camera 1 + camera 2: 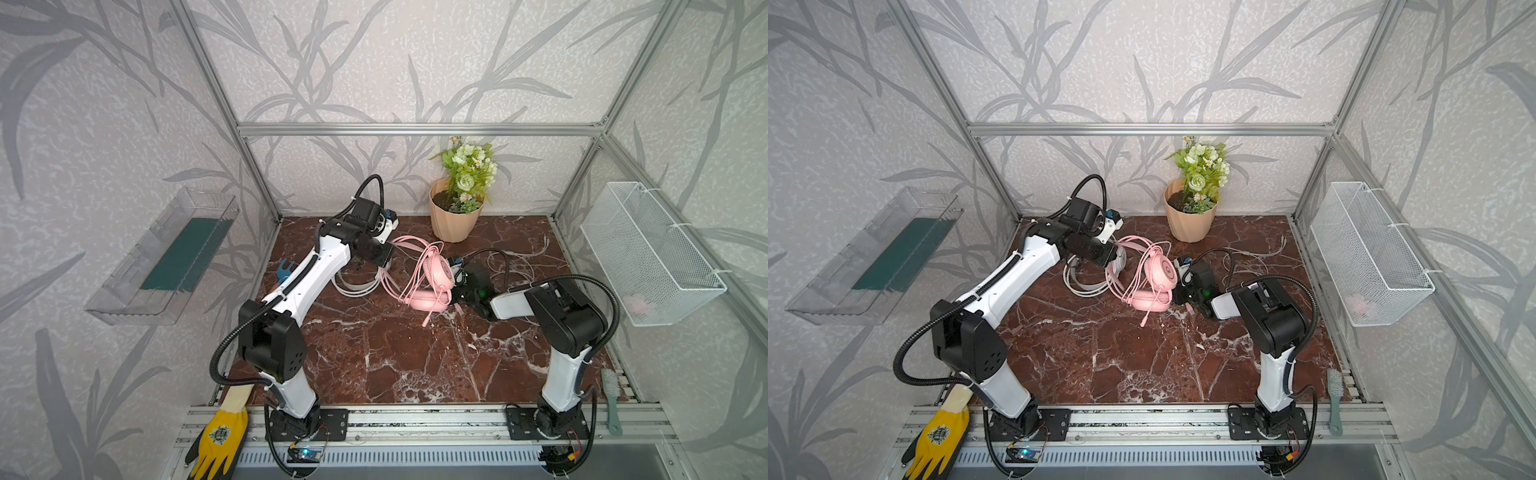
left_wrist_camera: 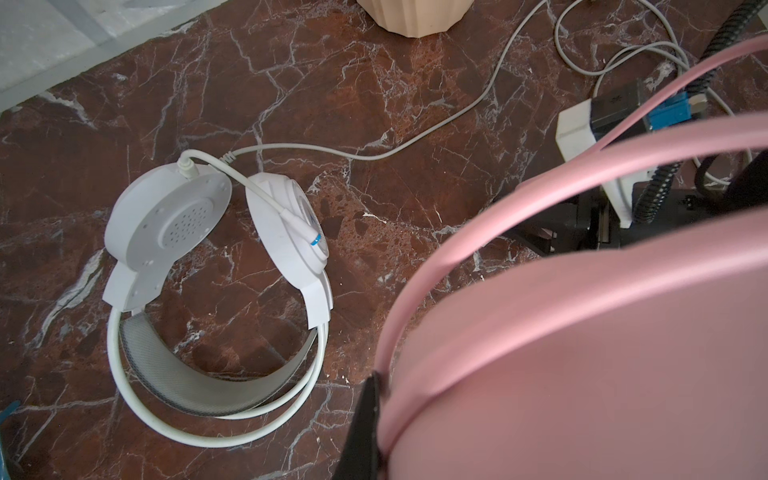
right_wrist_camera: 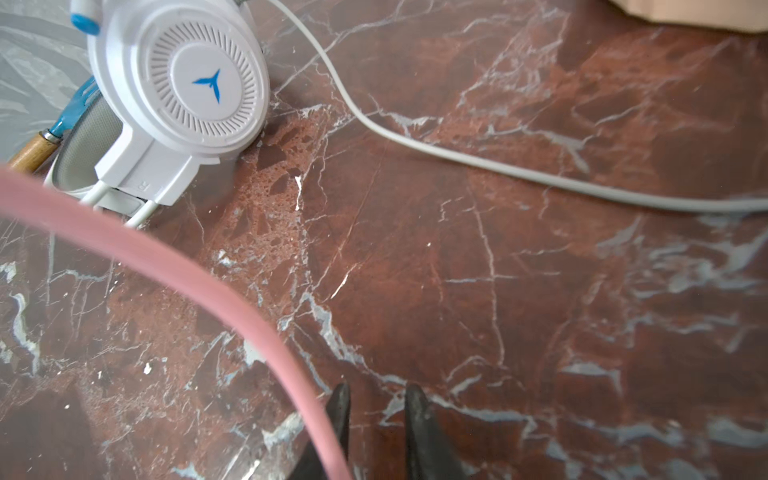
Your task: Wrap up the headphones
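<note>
The pink headphones [image 1: 434, 278] [image 1: 1158, 274] are held up tilted over mid-table with their cable looped around them. Its plug end [image 1: 427, 321] lies toward the front. My left gripper [image 1: 386, 259] is shut on their pink headband. In the left wrist view one black finger [image 2: 365, 415] presses against the pink band [image 2: 582, 353], and the other finger is hidden. The white headphones [image 1: 357, 286] [image 2: 166, 224] [image 3: 195, 83] lie flat beside them under the left arm. My right gripper [image 3: 378, 392] [image 1: 459, 291] sits low by the pink earcups, jaws narrowly apart over bare marble. The pink cable [image 3: 208, 286] crosses outside one finger.
The white cable [image 1: 515, 266] [image 3: 498, 166] trails loosely to the back right. A beige flower pot [image 1: 453, 224] stands at the back. A blue tool [image 1: 284, 270] lies at the left edge. A yellow glove [image 1: 220, 432] and a brush [image 1: 611, 399] lie on the front corners. A wire basket [image 1: 652, 257] hangs on the right.
</note>
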